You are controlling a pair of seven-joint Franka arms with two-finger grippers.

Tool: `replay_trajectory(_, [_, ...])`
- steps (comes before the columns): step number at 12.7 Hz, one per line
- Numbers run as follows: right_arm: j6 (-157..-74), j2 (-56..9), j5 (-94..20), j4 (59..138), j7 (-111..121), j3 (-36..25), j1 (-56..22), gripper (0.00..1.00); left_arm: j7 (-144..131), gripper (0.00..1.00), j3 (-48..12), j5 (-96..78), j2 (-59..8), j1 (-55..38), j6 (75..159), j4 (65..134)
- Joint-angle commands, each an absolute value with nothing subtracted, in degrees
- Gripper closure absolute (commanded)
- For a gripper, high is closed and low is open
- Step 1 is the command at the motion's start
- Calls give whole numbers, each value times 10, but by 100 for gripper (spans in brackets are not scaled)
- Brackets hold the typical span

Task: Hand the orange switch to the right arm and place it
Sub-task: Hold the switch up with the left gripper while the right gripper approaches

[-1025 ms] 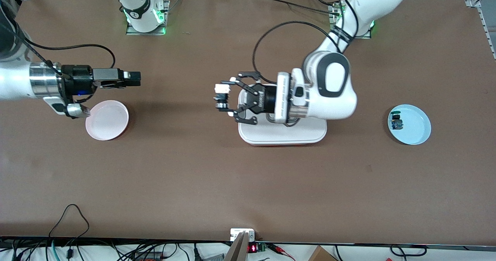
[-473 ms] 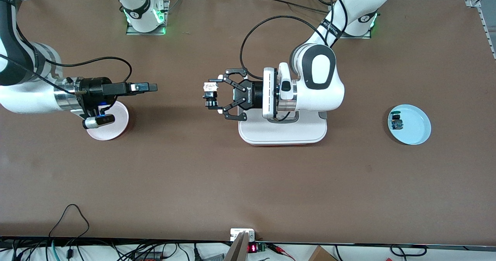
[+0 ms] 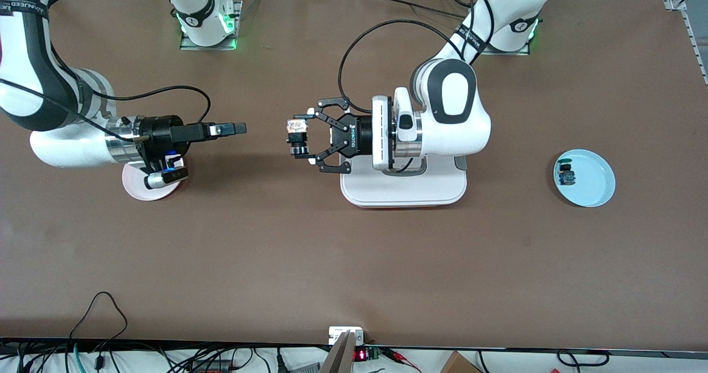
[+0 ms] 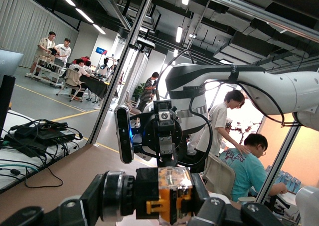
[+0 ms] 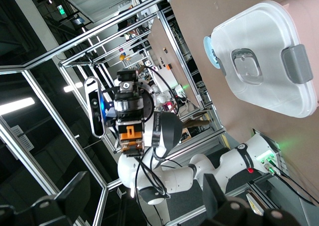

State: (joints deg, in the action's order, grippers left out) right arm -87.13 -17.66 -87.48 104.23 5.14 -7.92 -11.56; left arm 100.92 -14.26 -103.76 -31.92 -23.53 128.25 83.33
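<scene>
While left pincer [image 3: 295, 139] grips orange switch [image 3: 296, 130], right pincer [image 3: 239, 128] spread, apart

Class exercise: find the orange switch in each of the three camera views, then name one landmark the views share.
Front view: orange switch in the shut left gripper, above the table.
Left wrist view: at the bottom, between the fingers.
Right wrist view: small, mid-picture, in that gripper.
Shared landmark: the left gripper.
</scene>
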Motion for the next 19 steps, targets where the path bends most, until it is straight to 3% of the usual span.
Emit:
replay_trajectory(1, [-888,-183,-912,1042,42,-77,-129,0,995,100,-138,-1014,-320,-250,1310,815])
replay_trajectory(19, [-970,-206,-996,1031,49,-47,-185,0,1000,99,-138,-1014,-322,-250,1310,815])
